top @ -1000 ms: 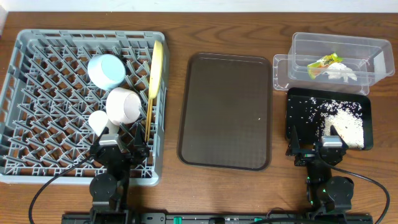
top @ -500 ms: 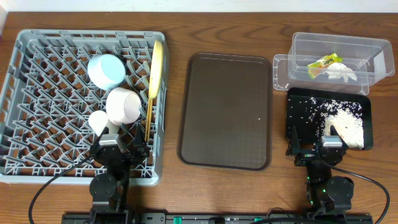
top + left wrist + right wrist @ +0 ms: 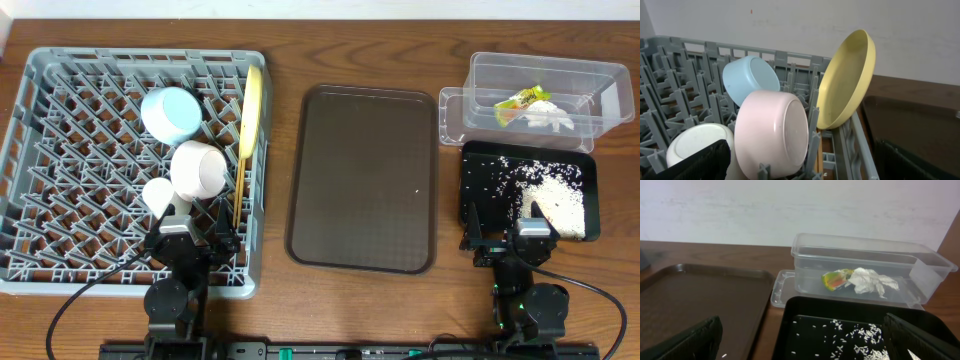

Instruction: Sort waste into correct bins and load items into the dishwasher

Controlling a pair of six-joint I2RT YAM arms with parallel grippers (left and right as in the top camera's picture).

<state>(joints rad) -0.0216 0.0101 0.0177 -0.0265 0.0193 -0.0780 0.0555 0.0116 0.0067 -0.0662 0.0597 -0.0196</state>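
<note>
Wooden table (image 3: 275, 200), both claws (image 3: 192, 216) (image 3: 505, 222) wide, empty

- yellow plate (image 3: 847, 80) is standing on edge, leaning at the right wall of the grey rack (image 3: 685, 85)
- light blue bowl (image 3: 750, 80), pale bowl (image 3: 772, 134) and small white cup (image 3: 697, 145) are sitting tipped among the pegs

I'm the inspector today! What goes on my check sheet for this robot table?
Surface: wooden table; brown serving tray bare but for one white speck.
Job's things: grey rack holds blue bowl, white bowl, small cup, yellow plate on edge, chopsticks; wrapper in clear tub; rice in black tray.
Clutter: crumpled white tissue beside the wrapper.
Grippers: left gripper open over the rack; right gripper open over the black tray; both empty.
Cables: black cables loop from both arm bases.
Surroundings: white wall behind.
</note>
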